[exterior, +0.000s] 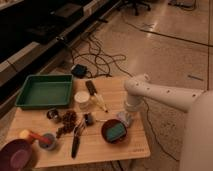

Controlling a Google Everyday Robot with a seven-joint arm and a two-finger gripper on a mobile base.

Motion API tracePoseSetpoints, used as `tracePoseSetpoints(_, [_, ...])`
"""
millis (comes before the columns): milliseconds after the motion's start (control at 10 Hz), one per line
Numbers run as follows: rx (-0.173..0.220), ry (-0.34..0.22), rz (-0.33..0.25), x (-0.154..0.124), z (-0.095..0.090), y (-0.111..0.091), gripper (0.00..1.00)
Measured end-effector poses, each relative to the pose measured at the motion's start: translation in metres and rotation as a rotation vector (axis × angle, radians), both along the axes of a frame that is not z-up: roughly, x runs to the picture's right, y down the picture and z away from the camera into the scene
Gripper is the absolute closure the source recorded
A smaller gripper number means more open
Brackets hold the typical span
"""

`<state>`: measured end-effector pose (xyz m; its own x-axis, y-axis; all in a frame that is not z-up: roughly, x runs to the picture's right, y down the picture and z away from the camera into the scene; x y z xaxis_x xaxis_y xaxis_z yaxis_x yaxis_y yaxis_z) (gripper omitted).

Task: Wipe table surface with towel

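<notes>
We see the wooden table (115, 150), white arm (165, 95) entering from 3 o'clock, green tray (45, 91) at 10 o'clock, red bowl (114, 131) holding the teal towel (116, 130) at 5 o'clock, gripper (125, 117) just beside it at 1 o'clock.

green tray (45, 91), white arm (165, 95), grey hand (125, 118)
</notes>
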<state>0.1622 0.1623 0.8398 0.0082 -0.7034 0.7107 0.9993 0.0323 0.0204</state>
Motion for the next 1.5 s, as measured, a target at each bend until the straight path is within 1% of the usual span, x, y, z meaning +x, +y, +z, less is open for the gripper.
tracePoseSetpoints(200, [0.001,0.073,0.029,0.034,0.010,-0.011,1.00])
tracePoseSetpoints(300, [0.006,0.100,0.042,0.047,0.015,-0.017,1.00])
tracePoseSetpoints(400, [0.013,0.123,0.054,0.057,0.019,-0.022,1.00])
tracePoseSetpoints(500, [0.030,0.144,0.063,0.065,0.028,-0.032,1.00])
tracePoseSetpoints(700, [0.055,0.162,0.078,0.070,0.044,-0.047,1.00])
tracePoseSetpoints(800, [0.081,0.167,0.083,0.075,0.059,-0.060,1.00])
tracePoseSetpoints(900, [0.096,0.163,0.079,0.073,0.073,-0.066,1.00])
tracePoseSetpoints(1100, [0.122,0.139,0.067,0.046,0.102,-0.073,1.00])
tracePoseSetpoints(1300, [0.151,0.122,0.052,0.019,0.116,-0.082,1.00])
tracePoseSetpoints(1400, [0.160,0.105,0.043,0.003,0.120,-0.085,1.00])
tracePoseSetpoints(1500, [0.160,0.102,0.047,0.001,0.119,-0.086,1.00])
